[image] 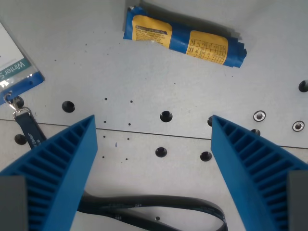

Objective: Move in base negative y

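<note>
Roughly left to right, as the wrist view shows it:

Badge: a white plastic card with a teal band (17,72) lies at the wrist view's left edge, partly cut off.

Clip and strap: a small metal clip (16,109) joins the card to a dark blue woven lanyard (30,134), which runs under the left finger and loops along the bottom of the view as a dark band (159,204).

Gripper: the blue ribbed two-finger gripper (154,124) stands wide, jaws well apart, with nothing between them but plate and the dark strap loop.

Surface: a grey metal table plate with dark bolt holes (144,62) fills the view; a thin seam crosses it from side to side just below the fingertips.

Packet: a rolled blue and yellow foil wrapper (185,38) lies at the top, right of centre, well apart from both fingers.

Task's thing: the task names no object; the gripper itself is what moves, and it hangs above the plate.

Step in hand: a plain sideways shift, judged under way or about to start; one picture cannot say which.

Next move: a steady slide along base negative y at level height; which way that runs in this view cannot be told.

Room: open plate on all sides; the lanyard loop beneath the fingers is the one thing likely to snag if the arm drops.
</note>
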